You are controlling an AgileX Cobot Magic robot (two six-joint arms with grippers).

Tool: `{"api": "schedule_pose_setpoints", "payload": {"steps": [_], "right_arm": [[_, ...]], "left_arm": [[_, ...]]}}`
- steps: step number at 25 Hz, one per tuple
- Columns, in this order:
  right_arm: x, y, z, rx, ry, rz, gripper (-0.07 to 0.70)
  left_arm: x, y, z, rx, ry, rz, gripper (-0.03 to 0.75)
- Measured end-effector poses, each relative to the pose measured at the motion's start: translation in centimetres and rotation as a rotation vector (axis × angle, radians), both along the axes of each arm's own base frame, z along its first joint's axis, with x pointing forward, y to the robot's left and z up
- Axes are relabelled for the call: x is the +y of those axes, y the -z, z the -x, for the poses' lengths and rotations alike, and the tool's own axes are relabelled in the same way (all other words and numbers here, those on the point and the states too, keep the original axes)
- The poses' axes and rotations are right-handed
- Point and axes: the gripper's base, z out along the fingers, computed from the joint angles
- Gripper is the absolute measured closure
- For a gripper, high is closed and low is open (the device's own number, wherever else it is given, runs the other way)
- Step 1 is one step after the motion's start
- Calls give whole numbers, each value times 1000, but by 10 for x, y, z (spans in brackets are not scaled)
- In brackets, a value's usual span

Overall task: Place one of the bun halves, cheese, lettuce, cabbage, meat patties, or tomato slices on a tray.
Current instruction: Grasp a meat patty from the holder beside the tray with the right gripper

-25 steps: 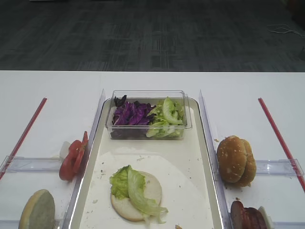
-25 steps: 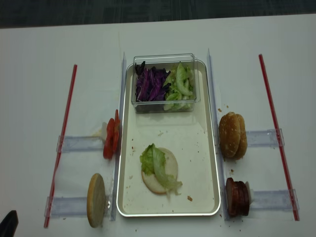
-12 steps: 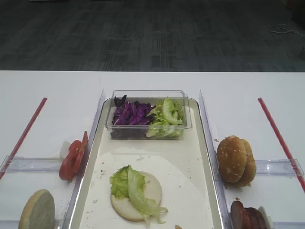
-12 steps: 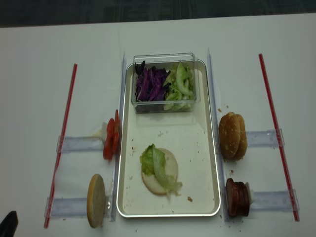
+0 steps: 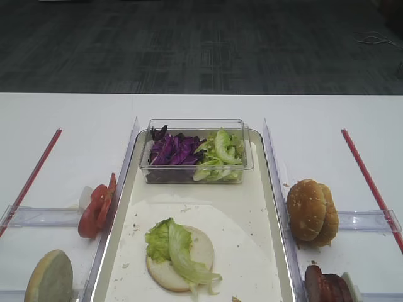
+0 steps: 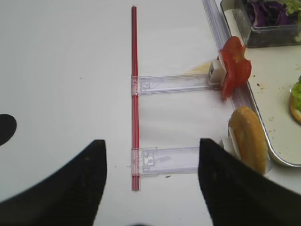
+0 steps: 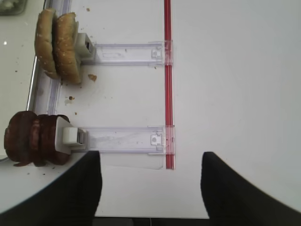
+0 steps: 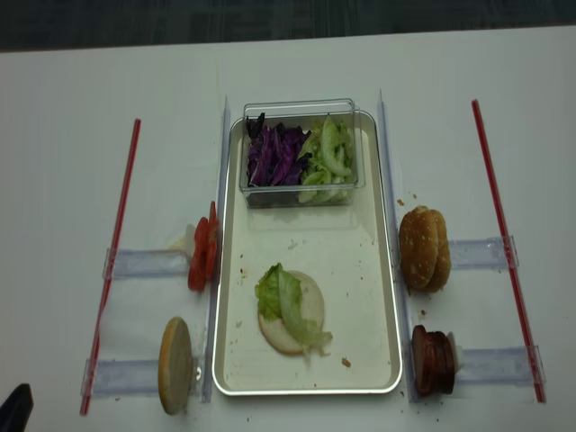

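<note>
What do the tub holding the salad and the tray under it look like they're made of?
The tub looks like clear, glossy plastic: the leaves show through its walls. The tray looks like metal with a shiny silvery rim, though its pale cream floor could be coated or paper-lined.

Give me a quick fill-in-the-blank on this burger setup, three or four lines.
1. On the tray, a bun half has ____ lying on it.
2. In the tub, the cabbage sits ____ of the green shreds.
3. The patties stand on the table to the ____ of the tray.
4. The tomato slices stand ____ the tray.

Missing: lettuce; left; right; outside
</note>
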Motion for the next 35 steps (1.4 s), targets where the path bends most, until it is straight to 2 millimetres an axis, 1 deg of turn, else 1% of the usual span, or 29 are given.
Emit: {"api": "schedule_pose_setpoints", "payload": {"steps": [6, 17, 24, 28, 35], "right_arm": [[0, 5, -10, 161, -8, -8, 170], [0, 10, -23, 271, -9, -15, 171], [-1, 20, -39, 423, -11, -24, 171], [-1, 18, -49, 464, -11, -28, 171], [-2, 11, -65, 487, -11, -31, 173]], "left_arm": [[0, 0, 0, 0, 0, 0, 285], [0, 0, 0, 0, 0, 0, 285], [0, 0, 0, 0, 0, 0, 285], [0, 0, 0, 0, 0, 0, 285], [0, 0, 0, 0, 0, 0, 285]]}}
